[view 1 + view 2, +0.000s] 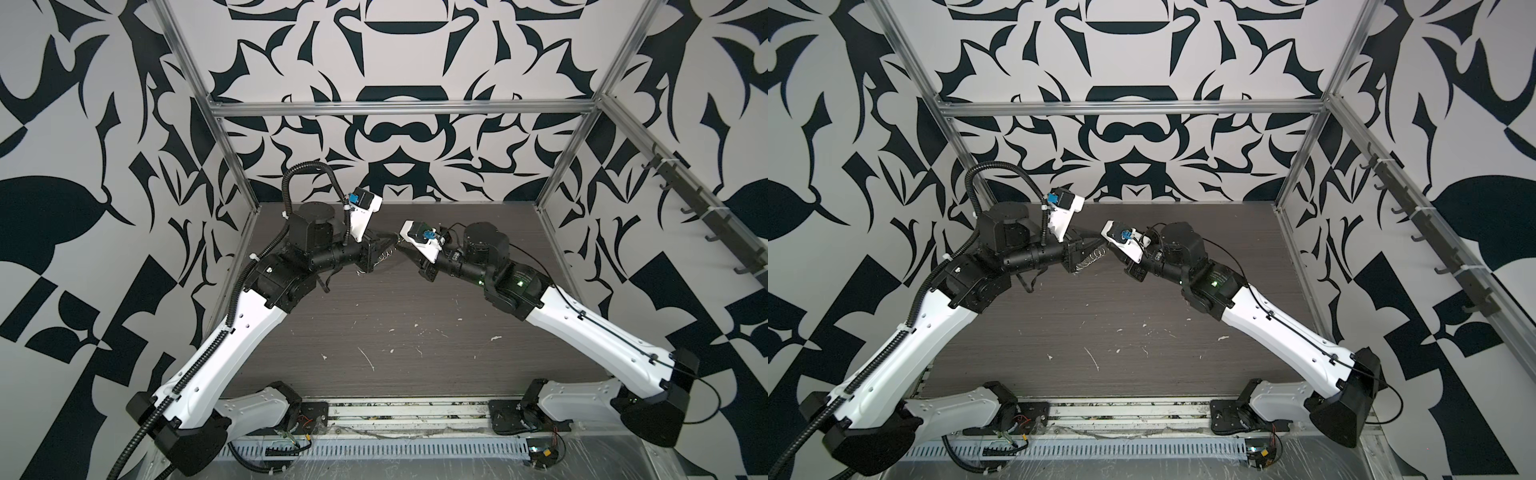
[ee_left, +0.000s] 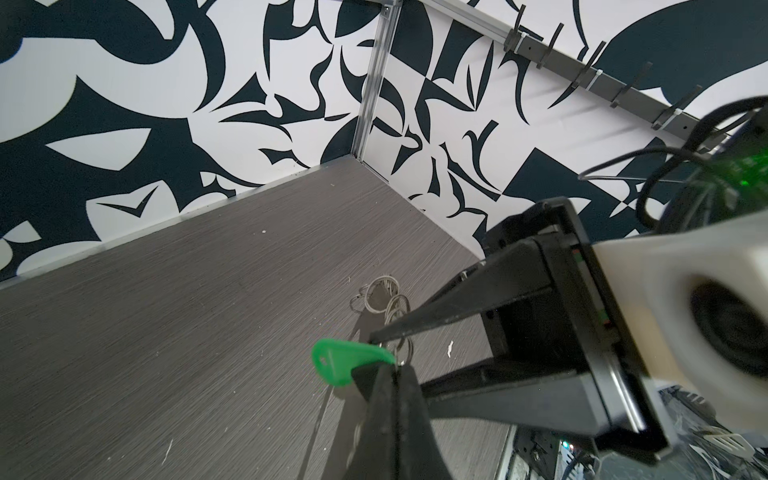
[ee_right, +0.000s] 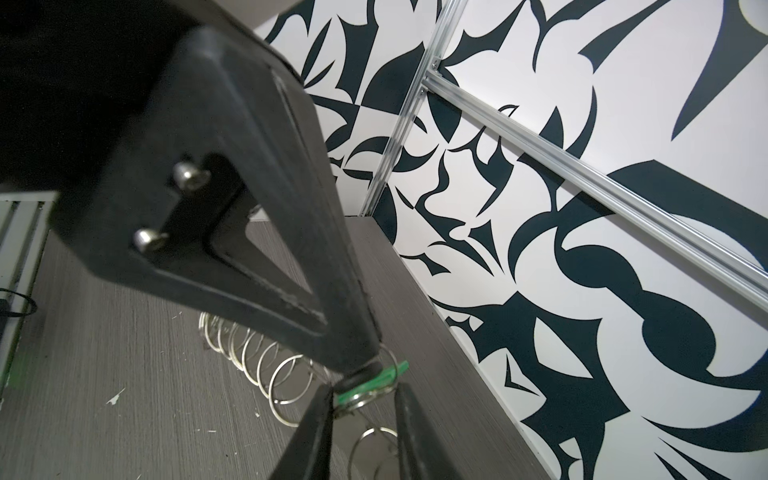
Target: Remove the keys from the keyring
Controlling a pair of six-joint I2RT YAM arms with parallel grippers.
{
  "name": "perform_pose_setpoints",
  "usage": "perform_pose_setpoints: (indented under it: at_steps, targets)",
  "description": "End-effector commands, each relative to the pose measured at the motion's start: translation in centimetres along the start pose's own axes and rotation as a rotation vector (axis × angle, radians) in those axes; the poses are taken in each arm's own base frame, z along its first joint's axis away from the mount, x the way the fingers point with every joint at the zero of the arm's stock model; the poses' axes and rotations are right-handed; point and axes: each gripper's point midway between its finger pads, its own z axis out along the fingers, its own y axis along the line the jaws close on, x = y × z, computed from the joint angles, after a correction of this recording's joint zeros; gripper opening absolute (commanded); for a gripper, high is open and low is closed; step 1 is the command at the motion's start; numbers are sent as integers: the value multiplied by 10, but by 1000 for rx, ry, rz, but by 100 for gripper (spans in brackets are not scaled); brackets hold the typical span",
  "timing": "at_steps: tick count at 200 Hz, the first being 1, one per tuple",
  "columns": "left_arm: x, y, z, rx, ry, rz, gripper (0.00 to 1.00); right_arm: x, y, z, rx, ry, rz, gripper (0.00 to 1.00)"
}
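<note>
The keys show as a bright green tag (image 2: 345,361) pinched at the tips of my left gripper (image 2: 390,370), which is shut on it above the table. Its dark metal part is hidden by the fingers. The keyring's row of silver rings (image 3: 257,357) hangs from the tag down toward the table and also appears in both top views (image 1: 384,259) (image 1: 1094,257). My right gripper (image 3: 365,390) meets the left one tip to tip, open, with a finger (image 3: 316,428) on each side of the green tag (image 3: 374,380) and its ring. In the top views the tag is hidden.
Both arms meet over the far middle of the grey wood-grain table (image 1: 395,332). Aluminium frame posts (image 1: 561,166) stand at the back corners. A rail of dark hooks (image 1: 706,220) runs along the right wall. White specks dot the tabletop.
</note>
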Motion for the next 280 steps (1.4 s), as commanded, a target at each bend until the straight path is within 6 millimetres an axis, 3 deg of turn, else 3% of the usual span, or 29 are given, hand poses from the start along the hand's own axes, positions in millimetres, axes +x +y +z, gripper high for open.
perform_pose_setpoints:
  at_steps: [1, 137, 182, 206, 280]
  targets:
    - [-17, -7, -8, 9, -50, 19, 0, -26, -14, -13, 54, -52, -21, 25]
    - [-14, -9, -10, 16, -46, 17, 0, -32, -14, -14, 43, -47, -57, 0]
    - [-13, -3, -17, -42, -24, 24, 0, -39, -9, -19, 21, -102, -68, 0]
    - [-10, 5, -19, -96, 8, 32, 0, -46, -7, -29, -4, -169, -68, 0]
    - [-7, 5, -17, -73, 16, 1, 0, -67, -7, -56, -85, -389, 5, 0]
